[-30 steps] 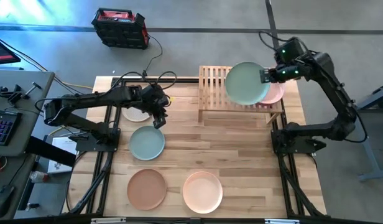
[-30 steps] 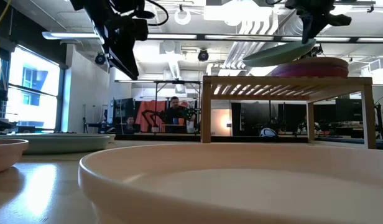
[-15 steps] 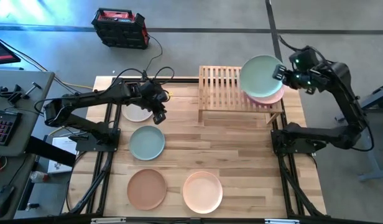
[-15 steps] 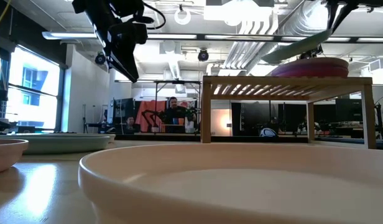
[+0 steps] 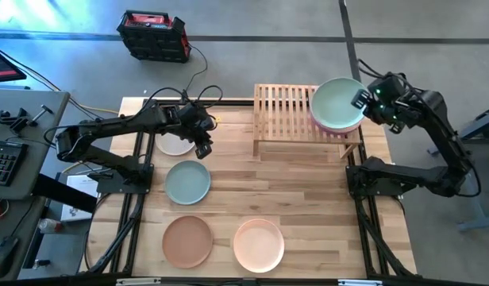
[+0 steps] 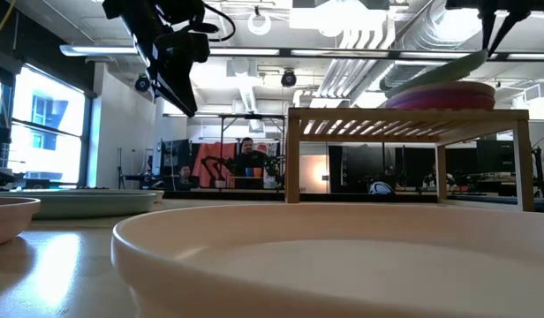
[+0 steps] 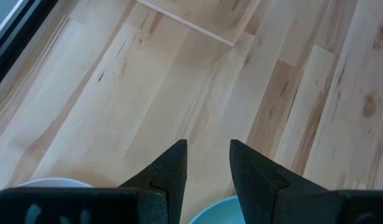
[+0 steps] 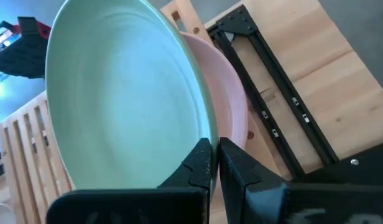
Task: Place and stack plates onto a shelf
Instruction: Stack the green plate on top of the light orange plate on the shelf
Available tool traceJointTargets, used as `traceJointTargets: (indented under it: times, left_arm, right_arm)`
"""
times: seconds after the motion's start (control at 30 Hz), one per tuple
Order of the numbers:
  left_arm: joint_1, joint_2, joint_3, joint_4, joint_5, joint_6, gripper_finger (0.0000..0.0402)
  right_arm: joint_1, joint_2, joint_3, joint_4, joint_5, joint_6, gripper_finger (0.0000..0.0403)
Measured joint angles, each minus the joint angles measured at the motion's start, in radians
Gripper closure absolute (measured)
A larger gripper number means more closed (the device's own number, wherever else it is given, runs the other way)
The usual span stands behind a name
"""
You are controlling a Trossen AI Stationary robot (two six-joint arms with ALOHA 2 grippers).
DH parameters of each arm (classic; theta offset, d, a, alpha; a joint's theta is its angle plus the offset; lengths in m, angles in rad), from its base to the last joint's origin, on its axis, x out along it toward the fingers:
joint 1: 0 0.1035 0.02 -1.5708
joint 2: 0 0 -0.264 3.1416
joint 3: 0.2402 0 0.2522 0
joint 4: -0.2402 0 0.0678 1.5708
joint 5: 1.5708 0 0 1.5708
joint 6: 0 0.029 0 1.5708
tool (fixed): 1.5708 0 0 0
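While my right fingers (image 8: 210, 163) pinch the green plate (image 5: 337, 102) tilted over the pink plate (image 8: 232, 106) at the shelf's (image 5: 280, 111) right end, releasing early could slide it off; left fingers (image 7: 207, 163) hover spread.

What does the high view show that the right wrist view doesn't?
Only the high view: the left pincer hovering open above the table, and four plates on the tabletop: cream, sage, tan, beige.
Only the right wrist view: the right pincer pinching the green plate's rim.
Both: the green plate tilted over the pink plate on the shelf.
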Motion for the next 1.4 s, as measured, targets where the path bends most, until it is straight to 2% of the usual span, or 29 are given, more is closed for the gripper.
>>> traceJointTargets:
  times: [0.53,0.9,1.4]
  left_arm:
    - [0.0,0.0,0.0,0.0,0.0,-0.002,0.0293]
    - [0.0,0.0,0.0,-0.001,0.0,-0.001,0.0293]
    - [0.0,0.0,0.0,0.0,0.0,-0.002,0.0293]
  right_arm:
    - [0.0,0.003,-0.083,0.035,0.003,0.007,0.0398]
    - [0.0,0.003,-0.084,0.034,0.002,-0.033,0.0334]
    - [0.0,-0.001,-0.083,-0.008,-0.122,-0.033,0.0322]
